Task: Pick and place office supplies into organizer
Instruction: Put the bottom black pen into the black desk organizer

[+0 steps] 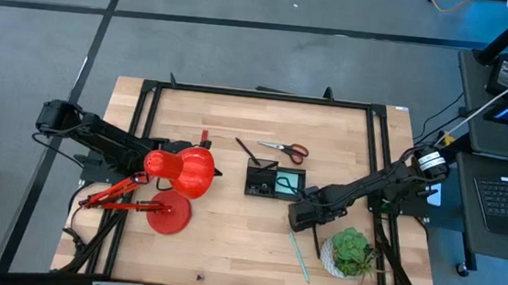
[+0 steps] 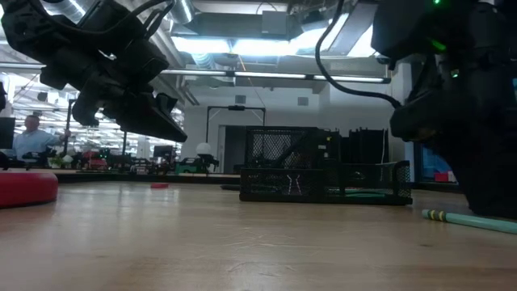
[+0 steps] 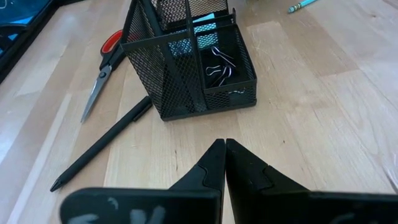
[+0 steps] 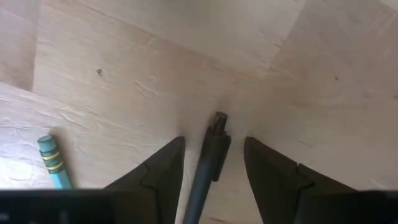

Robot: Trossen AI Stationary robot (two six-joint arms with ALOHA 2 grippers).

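Observation:
The black mesh organizer (image 1: 274, 179) (image 3: 186, 62) (image 2: 323, 174) stands mid-table, with binder clips (image 3: 219, 62) and a light-blue pad (image 3: 200, 28) inside. The red-handled scissors (image 1: 287, 148) (image 3: 102, 62) and a thin black pen (image 1: 247, 148) (image 3: 102, 146) lie flat beyond it. A teal pencil (image 1: 300, 253) (image 4: 53, 162) (image 2: 468, 218) lies near the plant. My left gripper (image 1: 180, 147) (image 3: 224, 149) is shut and hovers left of the organizer. My right gripper (image 1: 301, 213) (image 4: 214, 158) is open and low over the table. Its fingers stand either side of a dark pen (image 4: 211, 155) without touching it.
A big red desk lamp (image 1: 177, 177) stands beside my left arm, its base (image 2: 28, 190) on the table. A green plant in a white pot (image 1: 350, 252) sits close to my right arm. A small red piece (image 1: 205, 138) (image 2: 159, 185) lies behind the lamp. People show in the room beyond.

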